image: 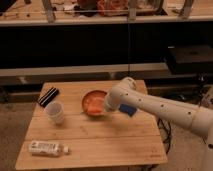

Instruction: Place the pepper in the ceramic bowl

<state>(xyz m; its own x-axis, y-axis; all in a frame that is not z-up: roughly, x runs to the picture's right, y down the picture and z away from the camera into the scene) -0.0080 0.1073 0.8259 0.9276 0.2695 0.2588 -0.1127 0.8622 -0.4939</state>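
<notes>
The ceramic bowl (93, 96) is round and orange-brown and sits at the middle back of the wooden table (100, 140). My gripper (104, 106) reaches in from the right and hangs over the bowl's right side. It is shut on the pepper (94, 107), a pale orange shape at the gripper's tip, low over the inside of the bowl. I cannot tell whether the pepper touches the bowl's floor.
A translucent white cup (55, 112) stands left of the bowl. A black striped object (48, 96) lies at the back left. A white labelled bottle (47, 148) lies at the front left. A blue object (127, 109) lies under my arm, right of the bowl.
</notes>
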